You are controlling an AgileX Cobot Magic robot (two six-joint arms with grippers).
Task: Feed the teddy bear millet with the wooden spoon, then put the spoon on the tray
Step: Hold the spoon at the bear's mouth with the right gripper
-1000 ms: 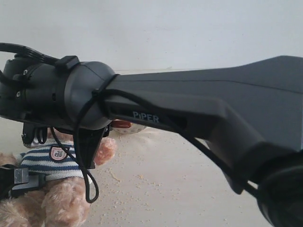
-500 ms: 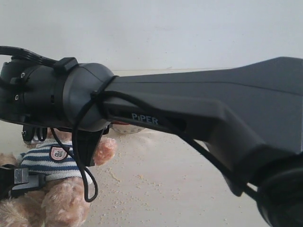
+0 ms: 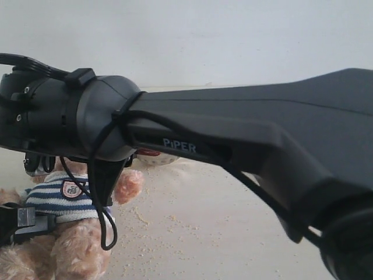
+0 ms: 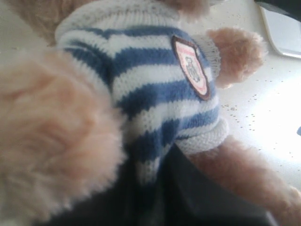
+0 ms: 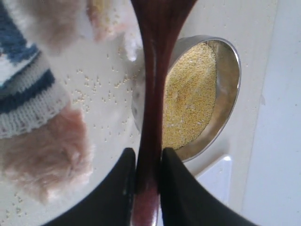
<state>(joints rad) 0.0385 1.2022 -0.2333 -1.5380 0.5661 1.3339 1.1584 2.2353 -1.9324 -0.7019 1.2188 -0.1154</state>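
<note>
The right gripper (image 5: 148, 157) is clenched on the thin handle of the spoon (image 5: 153, 94). Its two black fingers (image 5: 127, 179) squeeze the handle from both sides. The spoon is up in the air, over the table (image 3: 221, 233). It passes over the near edge of the metal bowl (image 5: 233, 61). The wide end of the spoon points at the bear (image 5: 47, 160) and runs out of the picture there, next to some pale fur. I cannot tell if there is any millet on the spoon.

The bowl stands on the table, just beside the bear. It has a yellow heap of millet (image 5: 190, 94) in it. More grains (image 5: 99, 84) lie spilled on the table between the bear and the bowl.

The left gripper (image 4: 150, 202) is closed and pinches the bottom of the bear's striped shirt (image 4: 155, 94). The shirt has a small badge (image 4: 190, 66) on the chest. One fluffy paw (image 4: 235, 52) sticks out next to it.

A corner of the white tray (image 4: 282, 33) shows on the table past that paw, with a gap between them.

From the outside camera, the big dark right arm (image 3: 245, 128) covers most of the view. The bear (image 3: 64, 233) sits low on the left, under the arm.
</note>
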